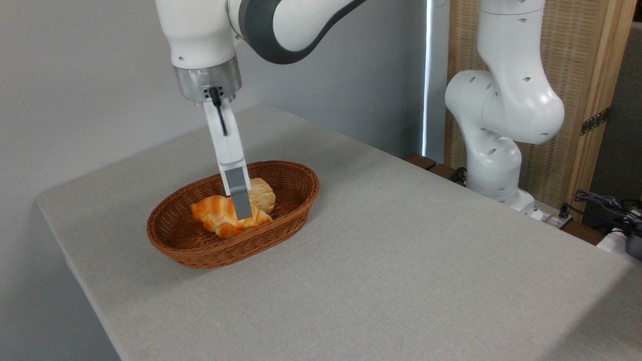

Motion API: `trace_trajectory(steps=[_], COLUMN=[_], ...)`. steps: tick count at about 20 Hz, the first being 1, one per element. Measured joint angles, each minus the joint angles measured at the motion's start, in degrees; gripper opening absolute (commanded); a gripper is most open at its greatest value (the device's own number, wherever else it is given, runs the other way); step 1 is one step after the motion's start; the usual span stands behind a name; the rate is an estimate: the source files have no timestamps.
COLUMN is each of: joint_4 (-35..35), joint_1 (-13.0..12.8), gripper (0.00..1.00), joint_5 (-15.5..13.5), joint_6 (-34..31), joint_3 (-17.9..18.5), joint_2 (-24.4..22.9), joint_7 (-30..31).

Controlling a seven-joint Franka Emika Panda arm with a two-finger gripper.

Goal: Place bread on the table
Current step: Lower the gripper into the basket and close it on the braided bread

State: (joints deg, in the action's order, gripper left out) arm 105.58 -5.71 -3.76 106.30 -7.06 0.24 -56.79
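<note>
The end effector [244, 213] stands edge-on over the bread [220, 214] in the basket [195, 250]; whether it grips cannot be told. It should clamp the loaf's middle firmly before lifting clear.

An oval brown wicker basket [281, 220] stood on the left part of the surface. A small pale tan bun [263, 194] lay inside it, toward the back. Behind the right edge stood a woven wood-framed screen [582, 75]. Dark cables [604, 203] lay at far right.
</note>
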Motion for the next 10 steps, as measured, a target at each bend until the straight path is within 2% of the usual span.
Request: trace_trajectory(steps=[4,10], joint_4=[0.94,0.97], joint_1=[-1.49,-2.39], gripper=[1.00,1.00], joint_5=[2.66,3.79], joint_6=[0.00,0.00], joint_3=[-2.19,-2.94], joint_2=[1.77,3.61], joint_7=[-3.82,-6.06])
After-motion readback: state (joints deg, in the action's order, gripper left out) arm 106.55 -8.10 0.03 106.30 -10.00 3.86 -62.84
